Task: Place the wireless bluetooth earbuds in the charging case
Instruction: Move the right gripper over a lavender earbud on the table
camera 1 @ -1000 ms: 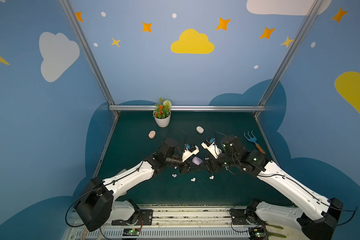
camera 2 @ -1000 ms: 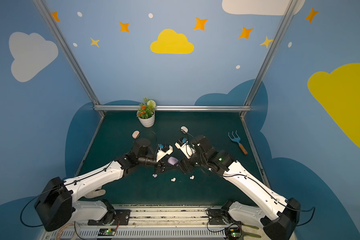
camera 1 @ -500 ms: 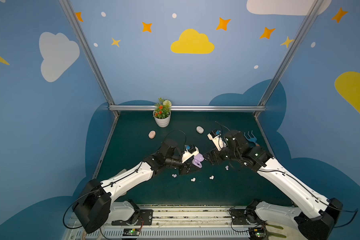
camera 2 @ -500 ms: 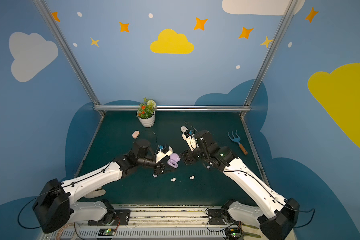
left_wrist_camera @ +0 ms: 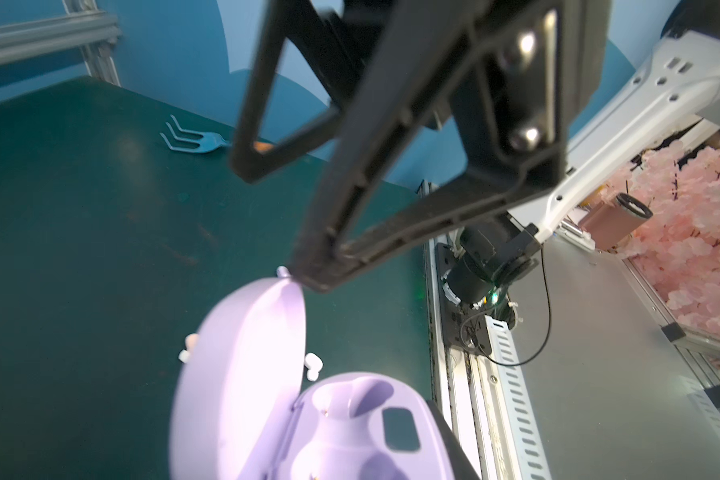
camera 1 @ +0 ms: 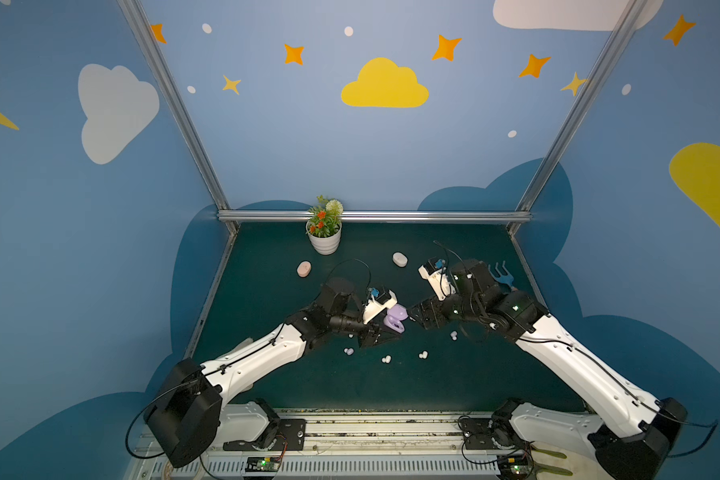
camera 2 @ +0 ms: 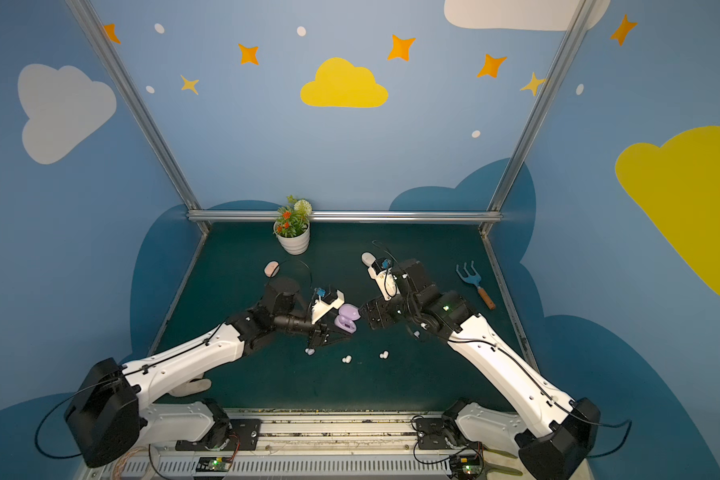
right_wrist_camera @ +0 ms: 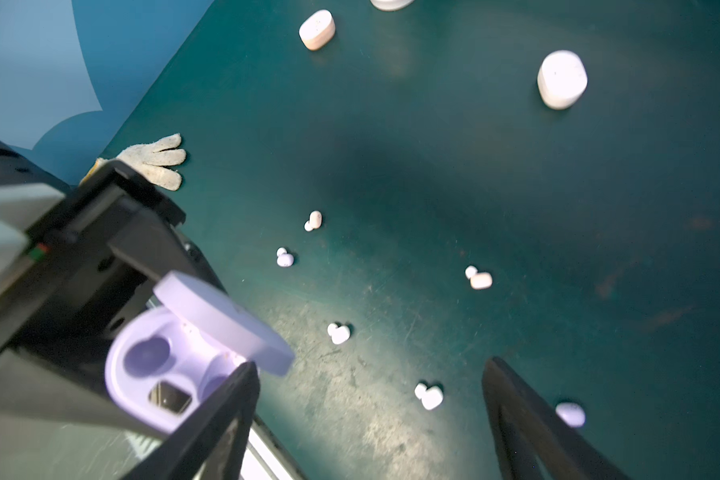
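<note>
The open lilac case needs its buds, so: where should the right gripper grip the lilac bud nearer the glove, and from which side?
Probably across the rounded body of the lilac bud, not its small tip. It lies loose on the table, so come straight down from above, minding the left gripper, which holds the case close beside it.

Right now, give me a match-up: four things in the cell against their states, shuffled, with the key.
Things:
1. lilac case
2. pink case
3. rake
4. right gripper

States:
A. open, holding nothing
B. shut, lying loose on the mat
C. lid open, held by the left gripper
D. far right of the mat in both top views

Pairs: 1-C, 2-B, 3-D, 4-A
</note>
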`<state>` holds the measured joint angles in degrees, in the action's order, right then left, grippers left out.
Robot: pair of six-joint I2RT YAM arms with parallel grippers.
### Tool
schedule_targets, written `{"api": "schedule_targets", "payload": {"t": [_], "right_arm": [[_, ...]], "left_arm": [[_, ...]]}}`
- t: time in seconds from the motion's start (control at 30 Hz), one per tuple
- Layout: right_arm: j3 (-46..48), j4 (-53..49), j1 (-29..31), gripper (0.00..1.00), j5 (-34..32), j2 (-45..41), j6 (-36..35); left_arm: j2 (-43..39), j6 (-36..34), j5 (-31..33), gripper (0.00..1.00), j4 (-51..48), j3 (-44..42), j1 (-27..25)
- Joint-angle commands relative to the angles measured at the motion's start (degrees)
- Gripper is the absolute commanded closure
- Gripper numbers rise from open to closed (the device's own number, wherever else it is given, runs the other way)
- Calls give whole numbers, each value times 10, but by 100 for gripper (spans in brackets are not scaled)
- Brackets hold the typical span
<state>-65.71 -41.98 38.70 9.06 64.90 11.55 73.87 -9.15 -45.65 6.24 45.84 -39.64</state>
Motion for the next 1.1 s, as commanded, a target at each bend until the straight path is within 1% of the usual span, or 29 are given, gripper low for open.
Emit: {"api": "schedule_targets", "payload": {"t": [0.0, 0.13, 0.27, 0.47, 0.63, 0.73, 0.93, 1.07], "right_arm": [[-17, -37, -17, 17, 18, -20, 46], [1, -57, -64, 17, 17, -26, 109], [29, -85, -123, 17, 3, -6, 187], [30, -135, -151, 17, -58, 75, 263], [48, -117, -183, 20, -67, 138, 298], [73, -75, -199, 26, -52, 165, 314], [86, -43, -208, 37, -77, 215, 325], [95, -22, -214, 48, -84, 245, 324]], "left_arm": [[-25, 18, 0, 78, 33, -15, 15], [-40, 13, 10, 78, 28, -20, 18], [-38, 14, 4, 78, 33, -15, 20], [-37, 18, 5, 78, 49, -21, 20], [-37, 22, 3, 78, 57, -28, 20], [-37, 25, 3, 78, 63, -30, 20], [-35, 23, -1, 78, 64, -29, 20], [-35, 22, -2, 78, 64, -29, 21]]}}
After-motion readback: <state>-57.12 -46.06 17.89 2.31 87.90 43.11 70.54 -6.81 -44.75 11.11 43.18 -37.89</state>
